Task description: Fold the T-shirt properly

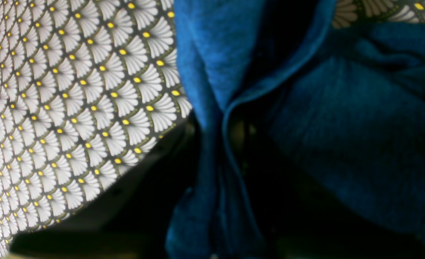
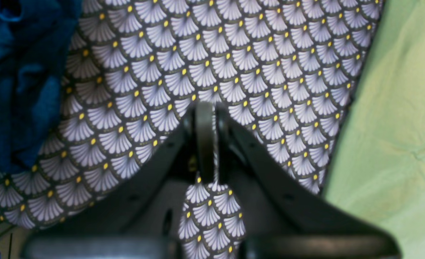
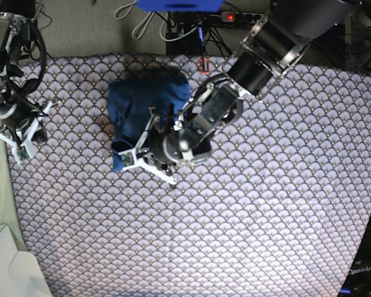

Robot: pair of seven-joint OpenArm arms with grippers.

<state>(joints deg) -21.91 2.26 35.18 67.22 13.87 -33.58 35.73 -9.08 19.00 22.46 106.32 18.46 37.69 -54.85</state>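
Mid-fold: left gripper [image 3: 125, 158] seemingly pinching bunched plain blue knit T-shirt [image 3: 145, 105], right gripper [image 2: 206, 118] closed, empty; next, spread flat

The T-shirt [image 1: 360, 118] is soft, matt blue knit; the tablecloth [image 2: 234, 54] smooth printed cloth; the green sheet [image 2: 396, 126] matt, creased.

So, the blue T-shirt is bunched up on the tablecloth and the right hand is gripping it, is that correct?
Not quite: it is the left hand that is gripping the T-shirt. The base view shows the right hand apart from it, near the edge of the tablecloth. The shirt is indeed bunched up.
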